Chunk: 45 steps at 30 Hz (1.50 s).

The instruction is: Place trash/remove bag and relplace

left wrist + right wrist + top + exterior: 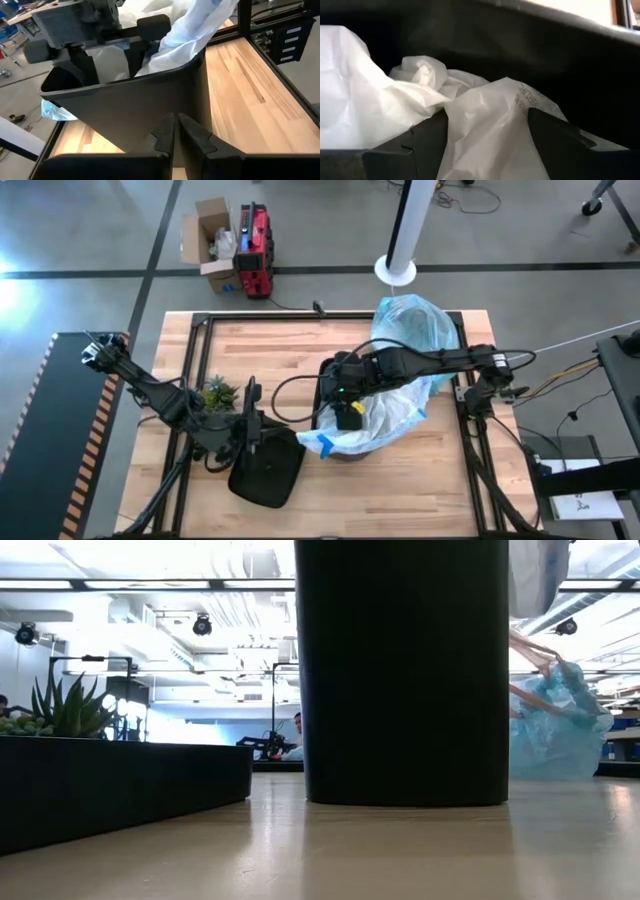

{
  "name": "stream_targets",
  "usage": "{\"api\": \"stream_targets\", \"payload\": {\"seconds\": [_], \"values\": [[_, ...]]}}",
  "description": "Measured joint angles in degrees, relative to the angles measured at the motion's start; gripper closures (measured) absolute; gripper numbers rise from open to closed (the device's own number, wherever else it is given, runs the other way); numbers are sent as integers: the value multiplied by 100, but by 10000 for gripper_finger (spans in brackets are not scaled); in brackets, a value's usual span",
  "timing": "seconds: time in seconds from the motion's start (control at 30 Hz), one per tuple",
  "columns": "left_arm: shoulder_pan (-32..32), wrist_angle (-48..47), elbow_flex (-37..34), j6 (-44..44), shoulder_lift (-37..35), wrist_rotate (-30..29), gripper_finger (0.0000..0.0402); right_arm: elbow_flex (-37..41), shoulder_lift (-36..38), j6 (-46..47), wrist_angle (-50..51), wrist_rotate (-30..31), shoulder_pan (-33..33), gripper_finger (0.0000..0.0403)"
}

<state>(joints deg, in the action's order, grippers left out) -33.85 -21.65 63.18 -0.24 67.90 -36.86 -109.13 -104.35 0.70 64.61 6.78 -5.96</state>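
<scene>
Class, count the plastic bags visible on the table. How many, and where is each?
2: a light-blue bag at the table's far edge, and a white bag in the black bin. More may be hidden.

The bin (pixel 350 442) stands near the middle of the table (pixel 420 480). A white bag (pixel 395 412) lies in and over the bin's mouth, and the right gripper (pixel 347 412) reaches down into it from the bin's right side. The bag (pixel 415 328) lies behind the bin, toward the table's far right edge. Left of the bin lies a lid (pixel 268 468), the left gripper (pixel 250 430) on it. The plant (pixel 217 393) sits farther left.
</scene>
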Motion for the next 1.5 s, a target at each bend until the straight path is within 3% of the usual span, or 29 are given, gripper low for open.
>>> {"api": "stream_targets", "payload": {"seconds": [0.1,0.2,0.37,0.43,0.63,0.8,0.97,1.2,1.33,1.5], "values": [[0,9,0,12,24,-44,393,-278,24,-32,298,373,-19,142],[0,123,0,77,22,-459,393,-724,264,-30,512,701,-60,128],[2,687,0,479,-7,-734,393,-1200,753,7,833,820,-97,100],[0,1017,0,648,10,-640,393,-1223,953,132,943,776,-92,94],[-32,2138,0,1181,173,427,393,-941,1440,381,1267,32,-297,101],[-92,2874,0,1717,395,1040,392,-658,1356,374,1055,27,-751,119],[-98,3002,0,1890,647,1086,392,-464,1225,84,200,10,-1385,129],[-222,3085,0,1974,1075,1198,392,-398,898,122,3,354,-1933,119],[-425,3066,-1,2014,1119,1177,392,-384,737,293,0,359,-2166,112],[-750,3064,0,2108,1093,509,392,-386,726,577,-17,378,-2553,117]]}}
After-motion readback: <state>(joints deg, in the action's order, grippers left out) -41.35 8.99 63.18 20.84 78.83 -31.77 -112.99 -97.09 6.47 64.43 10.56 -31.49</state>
